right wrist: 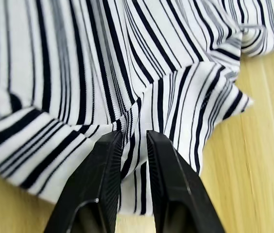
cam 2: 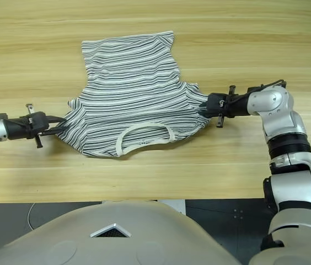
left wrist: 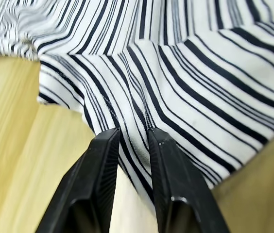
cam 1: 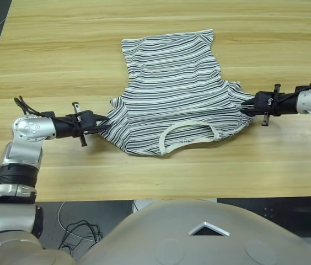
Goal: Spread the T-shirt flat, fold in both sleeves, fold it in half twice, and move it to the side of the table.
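Elbow bent sharply, the left arm (cam 1: 31, 130) rises from the near edge of the wooden surface (cam 1: 62, 55). It then turns inward, with its forearm lying low and level and pointing straight at the T-shirt (cam 1: 172, 94). The left tool (cam 1: 97, 126) sits at the shirt's left edge, down by the shoulder. Its two black fingers (left wrist: 103, 160) are drawn nearly together, with a fold of the striped cloth nipped between them.

The T-shirt itself lies on the middle of the surface, front up and rumpled, not flat. Its pale collar (cam 1: 191, 135) is toward the robot and its hem lies on the far side. The body narrows and wrinkles toward that far end, and the cloth is stretched a little between the two tools at shoulder height.

At the shirt's right edge, beside the other shoulder, the right tool (cam 1: 245, 106) mirrors the first. Its fingers (right wrist: 168, 170) are pressed close, pinching a bunched ridge of the striped fabric. The right arm (cam 2: 271, 105) behind it is folded the same way: it comes upright from the near edge, bends at the elbow, and its forearm runs flat and low toward the shirt.
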You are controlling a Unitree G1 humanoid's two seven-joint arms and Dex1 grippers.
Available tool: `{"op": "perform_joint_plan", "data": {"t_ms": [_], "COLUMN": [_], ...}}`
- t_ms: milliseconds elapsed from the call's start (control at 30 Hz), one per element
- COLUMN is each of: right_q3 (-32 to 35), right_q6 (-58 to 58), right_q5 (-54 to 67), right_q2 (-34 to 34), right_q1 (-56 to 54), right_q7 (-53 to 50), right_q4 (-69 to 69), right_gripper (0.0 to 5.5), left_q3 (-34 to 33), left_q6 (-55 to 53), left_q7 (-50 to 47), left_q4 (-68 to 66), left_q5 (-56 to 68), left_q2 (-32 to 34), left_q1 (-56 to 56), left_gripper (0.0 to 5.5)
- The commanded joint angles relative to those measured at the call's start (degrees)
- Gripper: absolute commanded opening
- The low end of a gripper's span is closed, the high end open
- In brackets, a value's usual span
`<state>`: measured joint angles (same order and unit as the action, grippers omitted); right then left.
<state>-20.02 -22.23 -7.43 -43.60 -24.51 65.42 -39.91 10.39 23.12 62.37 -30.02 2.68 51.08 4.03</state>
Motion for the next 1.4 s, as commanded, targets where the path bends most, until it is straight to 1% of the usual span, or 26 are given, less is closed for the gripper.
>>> {"op": "perform_joint_plan", "data": {"t_ms": [33, 100, 167, 333, 433, 533, 667, 733, 833, 900, 1000, 1067, 1233, 1400], "right_q3": [-0.33, 0.68, 1.94, 4.27, 5.74, 7.99, 10.94, 11.66, 11.95, 11.99, 12.06, 12.05, 11.80, 11.73], "right_q6": [5.52, 9.48, 12.99, 16.41, 17.34, 18.26, 20.33, 20.98, 21.49, 21.56, 21.60, 21.64, 21.65, 21.48], "right_q5": [7.91, 14.60, 19.24, 20.74, 21.33, 22.87, 25.41, 25.99, 26.30, 26.15, 25.99, 25.84, 25.42, 25.17], "right_q2": [-1.48, -2.83, -4.37, -4.59, -5.10, -6.39, -6.35, -5.93, -5.22, -4.80, -4.36, -4.18, -3.95, -4.10], "right_q1": [8.40, 11.80, 14.52, 15.66, 15.53, 15.48, 13.77, 13.51, 13.45, 13.88, 14.91, 15.10, 15.15, 15.35], "right_q7": [12.85, 18.60, 22.12, 22.05, 21.82, 22.66, 22.69, 22.23, 21.70, 21.08, 20.14, 19.89, 19.76, 19.88], "right_q4": [7.54, 15.26, 21.25, 25.85, 28.02, 30.55, 32.15, 32.77, 33.35, 33.59, 34.16, 34.26, 34.15, 33.90], "right_gripper": [0.93, 0.93, 0.93, 0.93, 0.93, 0.93, 0.93, 0.93, 0.93, 0.93, 0.95, 0.95, 0.95, 0.95], "left_q3": [3.19, 3.48, 3.65, 3.04, 2.00, -2.47, -12.10, -14.57, -17.02, -16.73, -13.91, -12.76, -12.00, -13.90], "left_q6": [-2.93, -3.12, -3.16, -4.03, -4.57, -6.02, -10.59, -12.34, -17.40, -21.08, -26.24, -26.93, -23.43, -21.58], "left_q7": [2.35, 2.18, 2.21, 2.38, 3.03, 5.97, 9.42, 9.71, 8.98, 8.68, 7.41, 6.80, 6.88, 8.36], "left_q4": [-2.35, -1.82, -1.32, 1.67, 4.36, 11.33, 23.64, 25.97, 28.07, 27.07, 21.83, 18.41, 11.86, 10.38], "left_q5": [-4.17, -3.92, -3.79, -2.69, -1.29, 5.58, 16.80, 18.19, 21.59, 22.53, 20.36, 18.47, 14.26, 15.55], "left_q2": [1.00, 0.78, 0.82, 2.07, 4.02, 7.55, 10.92, 11.11, 9.52, 8.15, 5.24, 3.34, 1.17, 0.90], "left_q1": [-5.08, -5.02, -5.12, -7.09, -9.01, -12.70, -18.20, -18.39, -17.84, -17.47, -16.74, -17.02, -16.85, -16.29], "left_gripper": [1.11, 1.11, 1.11, 1.11, 1.11, 1.11, 1.11, 1.11, 1.11, 1.11, 1.58, 1.95, 2.57, 2.57]}}
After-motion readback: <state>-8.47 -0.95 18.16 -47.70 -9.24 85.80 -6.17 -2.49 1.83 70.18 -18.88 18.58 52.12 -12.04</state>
